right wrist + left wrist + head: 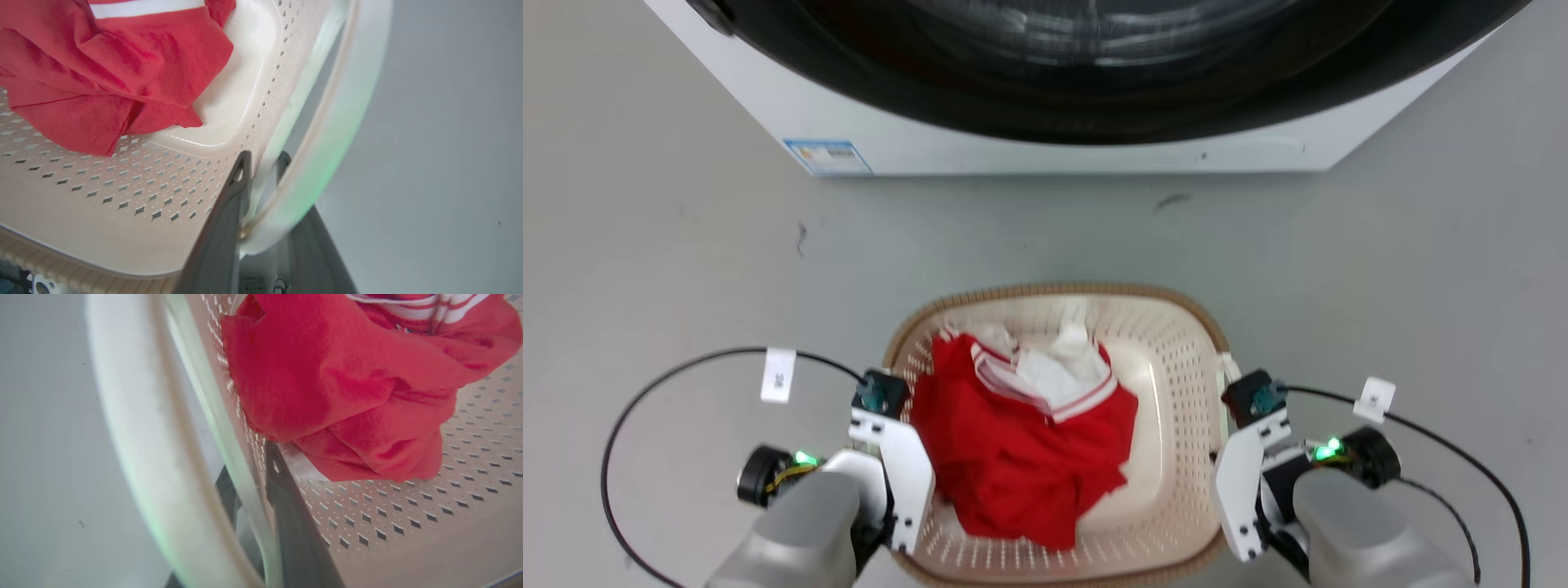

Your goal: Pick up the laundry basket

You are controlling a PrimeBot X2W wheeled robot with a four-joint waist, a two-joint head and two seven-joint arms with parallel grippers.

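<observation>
Cream perforated plastic under a brown woven-look rim: laundry basket [1062, 289], being lifted off the grey floor [670, 269] in front of the white washer [1013, 151], near it but not touching, and flanked by both arms. Left hand [247, 457] grasping the left wall, with one dark finger inside against the perforations and the other outside, tucked beneath the pale left handle [130, 428]. Right hand [263, 155] grasping the right wall likewise, straddling it beside the right handle [347, 122]. Probable reason for this placement: opposed grips at mid-length for a level, balanced lift, with rim and handles bearing on the fingers from above to resist slipping. Lift judged just begun. Contents: one crumpled red garment [1021, 449] with white-striped trim, heaped toward the left and middle, plus a white cloth [1058, 367] partly under it at the far side. Bare basket bottom along the right. Load soft and probably light; expect some shifting on tilt, so raise both sides evenly.
</observation>
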